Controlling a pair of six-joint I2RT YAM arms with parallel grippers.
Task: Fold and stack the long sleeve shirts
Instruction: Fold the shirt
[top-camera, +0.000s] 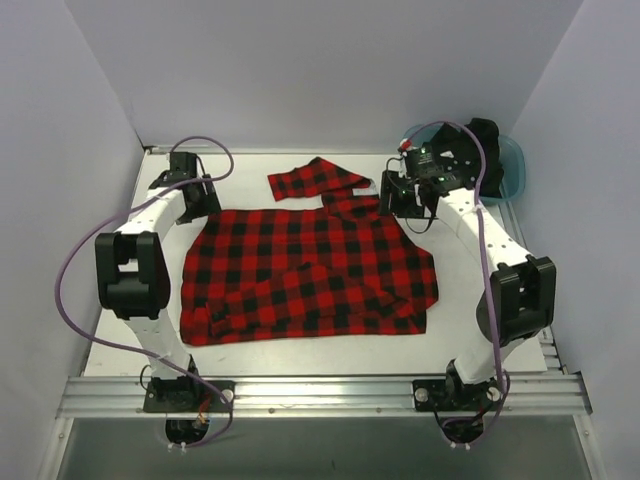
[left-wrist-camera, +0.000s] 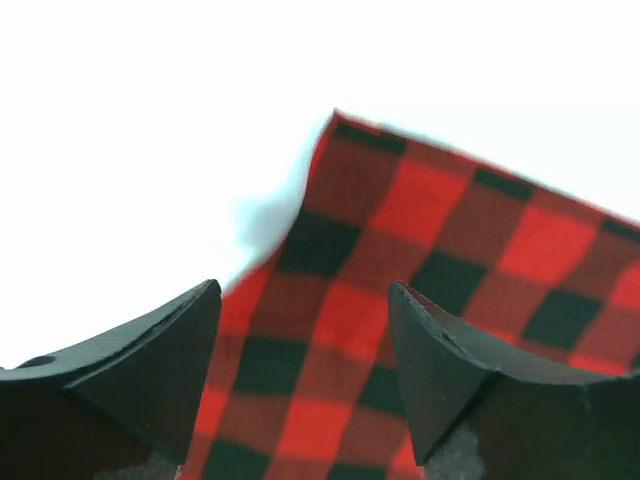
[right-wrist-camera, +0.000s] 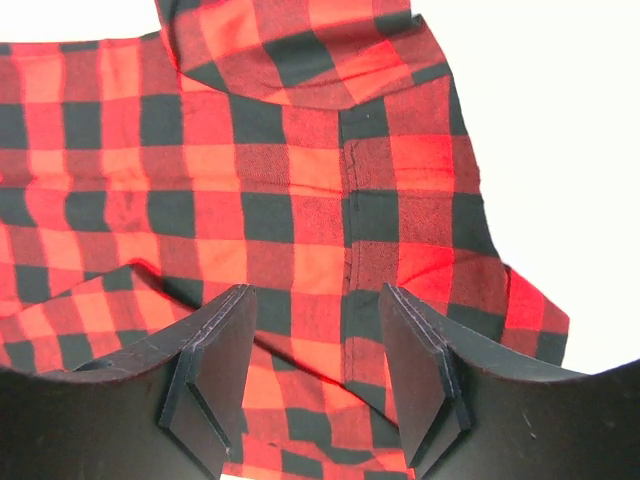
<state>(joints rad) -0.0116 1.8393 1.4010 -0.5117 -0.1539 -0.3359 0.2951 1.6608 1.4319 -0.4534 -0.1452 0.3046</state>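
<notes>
Flannel shirt (top-camera: 310, 275) spread flat.
Left gripper (left-wrist-camera: 305, 300) & right gripper (right-wrist-camera: 318, 300) over its far corners, jaws wide, empty, prob. to pinch.

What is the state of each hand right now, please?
Left hand: open, gripping nothing, over a corner of the flannel shirt.
Right hand: open, gripping nothing, over the same shirt.

red-and-black shirt (top-camera: 310, 275): matt woven cloth | tub (top-camera: 517, 160): glossy plastic | table (top-camera: 330, 355): smooth white | rail (top-camera: 320, 395): bare metal
</notes>
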